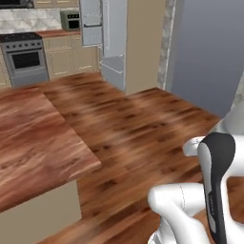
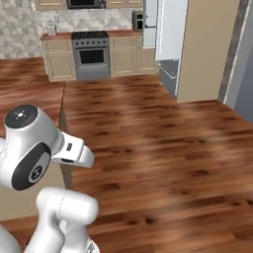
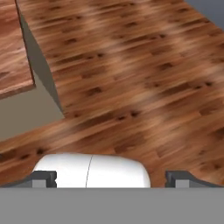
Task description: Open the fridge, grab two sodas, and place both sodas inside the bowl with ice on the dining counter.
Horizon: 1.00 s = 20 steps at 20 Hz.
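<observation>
The fridge (image 1: 113, 43) stands at the top centre of the left base view, light grey, cut off by the top edge and half hidden behind a tall beige panel (image 1: 143, 45); its doors look swung open, though the shelves inside are too faint to make out, and no bottle can be picked out there. In the right base view the fridge (image 2: 170, 34) sits at the upper right, again clipped by the top edge. The dining counter (image 1: 33, 143) fills the left side of the left base view, a glossy reddish-brown wood-grain top on a beige base, running off the left edge; its corner (image 3: 13, 52) shows at the upper left of the hand view. The gripper (image 3: 111, 179) shows as 2 dark tips at the bottom of the hand view, set wide apart with a white rounded shape between them, above bare wood-plank floor (image 3: 144, 78). A grey stove (image 2: 91, 55) with beige cabinets (image 2: 58, 59) lines the far wall at the top of the right base view.
</observation>
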Available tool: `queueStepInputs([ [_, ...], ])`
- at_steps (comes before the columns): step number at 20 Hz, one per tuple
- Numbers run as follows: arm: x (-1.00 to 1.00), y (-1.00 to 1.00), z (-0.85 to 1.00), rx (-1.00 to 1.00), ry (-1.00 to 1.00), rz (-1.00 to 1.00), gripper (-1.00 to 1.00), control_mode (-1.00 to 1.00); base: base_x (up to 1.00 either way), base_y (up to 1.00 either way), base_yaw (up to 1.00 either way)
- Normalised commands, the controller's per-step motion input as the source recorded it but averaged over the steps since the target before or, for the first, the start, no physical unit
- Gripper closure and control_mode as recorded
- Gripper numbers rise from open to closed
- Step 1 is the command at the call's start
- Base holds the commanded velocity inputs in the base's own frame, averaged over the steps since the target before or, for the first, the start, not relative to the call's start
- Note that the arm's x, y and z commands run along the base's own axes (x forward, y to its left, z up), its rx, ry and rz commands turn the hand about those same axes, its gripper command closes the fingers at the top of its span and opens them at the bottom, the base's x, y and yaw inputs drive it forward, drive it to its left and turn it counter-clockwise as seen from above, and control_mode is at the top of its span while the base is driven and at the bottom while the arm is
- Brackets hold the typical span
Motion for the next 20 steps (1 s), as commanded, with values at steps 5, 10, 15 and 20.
queueStepInputs([
  [5, 0.00, 0.00, 0.00, 0.00, 0.00, 0.00, -1.00, 1.00, 0.99, -0.68, -0.06],
  [10, 0.00, 0.00, 0.00, 0.00, 0.00, 0.00, -1.00, 1.00, 1.00, -0.65, -0.01],
  [15, 0.00, 0.00, 0.00, 0.00, 0.00, 0.00, -1.00, 1.00, 1.00, -0.32, -0.01],
  [20, 0.00, 0.00, 0.00, 0.00, 0.00, 0.00, -1.00, 1.00, 1.00, 0.10, 0.00],
])
